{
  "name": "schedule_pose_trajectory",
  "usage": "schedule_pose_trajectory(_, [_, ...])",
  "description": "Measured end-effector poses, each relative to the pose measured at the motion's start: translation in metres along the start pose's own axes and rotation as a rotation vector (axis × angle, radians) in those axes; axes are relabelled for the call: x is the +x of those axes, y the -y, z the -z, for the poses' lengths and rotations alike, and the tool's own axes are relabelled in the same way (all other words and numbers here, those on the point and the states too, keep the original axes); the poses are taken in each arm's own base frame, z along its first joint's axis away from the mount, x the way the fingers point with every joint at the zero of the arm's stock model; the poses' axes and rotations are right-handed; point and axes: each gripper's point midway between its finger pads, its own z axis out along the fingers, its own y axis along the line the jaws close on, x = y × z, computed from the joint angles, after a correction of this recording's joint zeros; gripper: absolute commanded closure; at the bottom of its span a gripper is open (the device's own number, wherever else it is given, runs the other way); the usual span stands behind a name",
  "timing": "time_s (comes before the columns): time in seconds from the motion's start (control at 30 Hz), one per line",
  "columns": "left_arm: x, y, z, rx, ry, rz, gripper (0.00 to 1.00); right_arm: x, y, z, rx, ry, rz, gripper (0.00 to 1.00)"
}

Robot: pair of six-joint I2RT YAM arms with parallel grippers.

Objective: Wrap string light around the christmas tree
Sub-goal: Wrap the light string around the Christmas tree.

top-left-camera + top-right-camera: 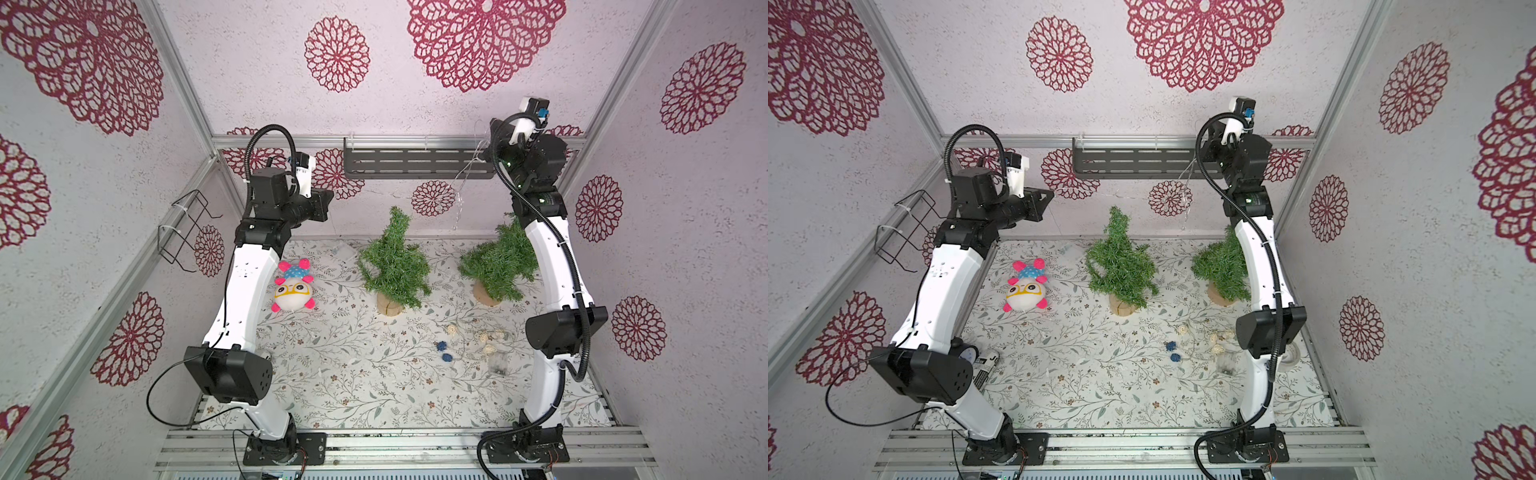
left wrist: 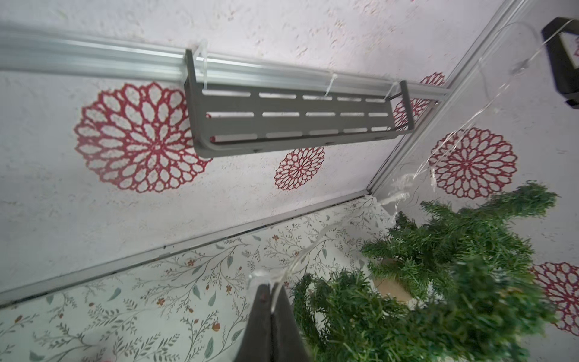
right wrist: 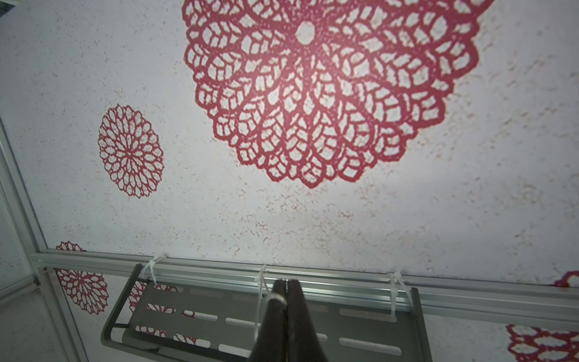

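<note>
Bench (image 1: 374,386) with floral-print cover, and the items on it.
Upright on wooden discs: central christmas tree (image 1: 395,266); second christmas tree (image 1: 496,266), beside the right arm. Plush toy (image 1: 293,286) lying near the left arm. Front right, close together: blue balls (image 1: 444,351), cream woven balls (image 1: 486,338), clear box (image 1: 498,365).

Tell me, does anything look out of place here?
The string light hangs in the air between the left gripper and right gripper, not around any tree. A strand of small balls lies heaped on the table.
</note>
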Motion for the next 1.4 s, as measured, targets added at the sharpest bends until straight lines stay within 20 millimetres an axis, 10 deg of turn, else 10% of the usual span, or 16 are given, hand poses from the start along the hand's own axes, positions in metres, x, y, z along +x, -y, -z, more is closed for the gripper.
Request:
schedule_pose_trajectory(0.67, [0.115, -0.015, -0.034, 0.011, -0.285, 0.122, 1.0, 0.097, 0.019, 0.028, 0.061, -0.257, 0.025, 1.0])
schedule_pose_trajectory(1.0, [0.176, 0.015, -0.038, 0.076, -0.415, 0.169, 1.0, 0.066, 0.008, 0.08, 0.063, -0.23, 0.054, 1.0])
schedule_pose_trajectory(1.4, [0.189, 0.047, -0.027, 0.148, -0.432, 0.181, 1.0, 0.028, -0.026, 0.14, -0.006, -0.18, 0.013, 1.0])
